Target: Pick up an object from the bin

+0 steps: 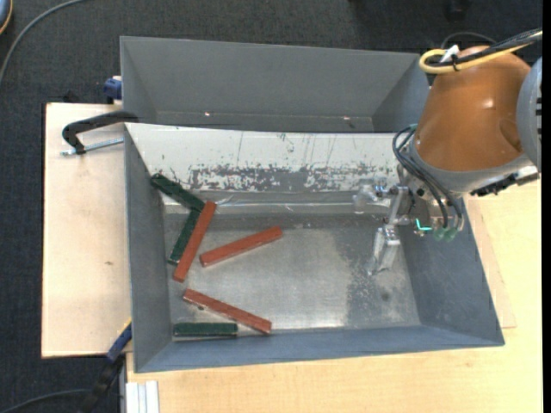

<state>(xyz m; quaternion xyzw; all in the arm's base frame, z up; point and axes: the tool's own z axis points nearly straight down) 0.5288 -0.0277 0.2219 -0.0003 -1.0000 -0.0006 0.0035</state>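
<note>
Claw (383, 258) low over scuffed bin floor (310, 278), perhaps touching; carpet (258, 7) beyond.

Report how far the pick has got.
Done: nothing lifted yet. In hand: the claw hangs in the right side of the bin, over bare floor. Left: the whole grasp; the red-brown bars and dark green bars lie at the left, apart from it.

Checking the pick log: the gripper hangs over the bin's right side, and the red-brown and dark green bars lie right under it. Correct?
One thing is off. In the camera view the gripper does hang over the right side of the bin, but the red-brown bars and dark green bars lie at the bin's left side, well apart from it, not under it.
</note>
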